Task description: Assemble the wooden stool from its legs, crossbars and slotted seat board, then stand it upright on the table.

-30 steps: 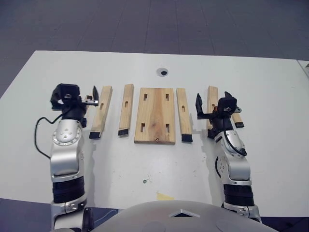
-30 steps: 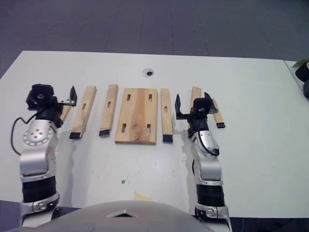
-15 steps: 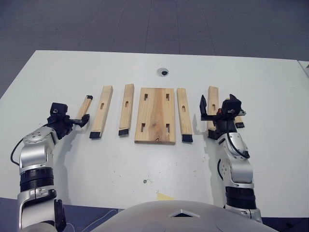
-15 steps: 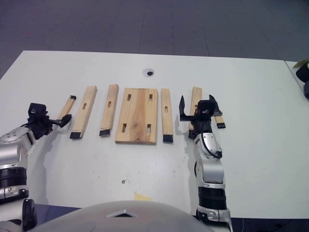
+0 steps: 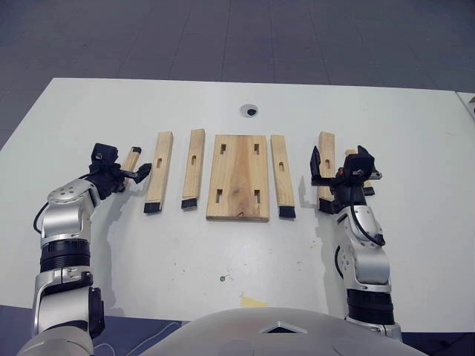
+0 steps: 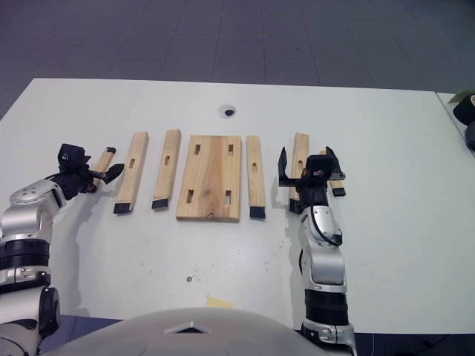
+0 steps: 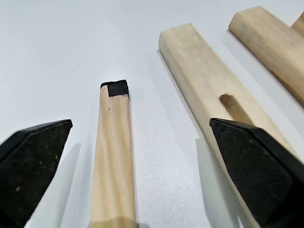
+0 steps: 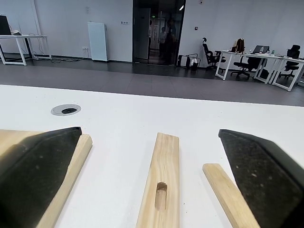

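Seat board [image 5: 237, 176] and legs [image 5: 194, 167] lie flat mid-frame, long axes running top to bottom; left pincer [image 7: 141, 122] and right pincer [image 8: 150, 130] gape apart.

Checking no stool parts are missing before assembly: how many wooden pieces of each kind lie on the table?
Wide slotted wooden seat board: 1
Broad slotted wooden legs with black feet: 4
Thin wooden crossbars with black tips: 2
Total: 7

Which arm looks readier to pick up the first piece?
Left, by a little: the left gripper sits low and open, straddling the thin crossbar. The right gripper, also open, seems higher above a leg.
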